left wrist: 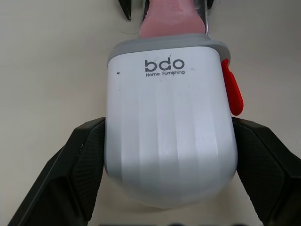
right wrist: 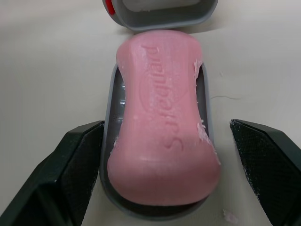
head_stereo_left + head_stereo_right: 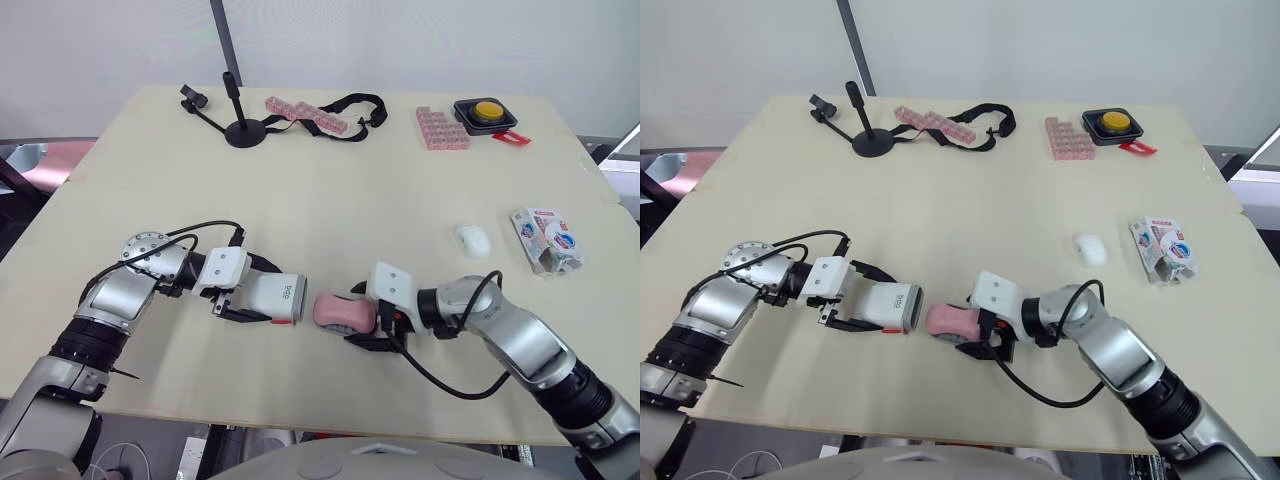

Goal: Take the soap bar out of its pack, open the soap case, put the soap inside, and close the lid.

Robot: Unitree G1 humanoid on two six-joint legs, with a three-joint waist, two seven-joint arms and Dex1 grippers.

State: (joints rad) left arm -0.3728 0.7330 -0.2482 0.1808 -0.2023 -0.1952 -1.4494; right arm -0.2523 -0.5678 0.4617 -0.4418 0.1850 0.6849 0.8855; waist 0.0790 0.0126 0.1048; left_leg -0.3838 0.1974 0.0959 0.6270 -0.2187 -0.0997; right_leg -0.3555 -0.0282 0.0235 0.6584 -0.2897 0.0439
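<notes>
Near the middle of the tabletop's [image 3: 330,180] front edge, the pink soap bar [image 2: 162,122] is lying in the grey tray half of the case [image 2: 205,94]. The right gripper [image 3: 358,315] sits spread around that tray, one finger clearly off it. The left gripper [image 3: 255,292] is pinching the white lid [image 1: 169,132] by both sides, its open end just beside the soap. The torn pack [image 3: 545,240] lies by the right edge.

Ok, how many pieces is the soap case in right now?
2. The white lid is held in the left gripper; the grey tray, carrying the pink soap, lies inside the open right gripper, close to the lid.
</notes>
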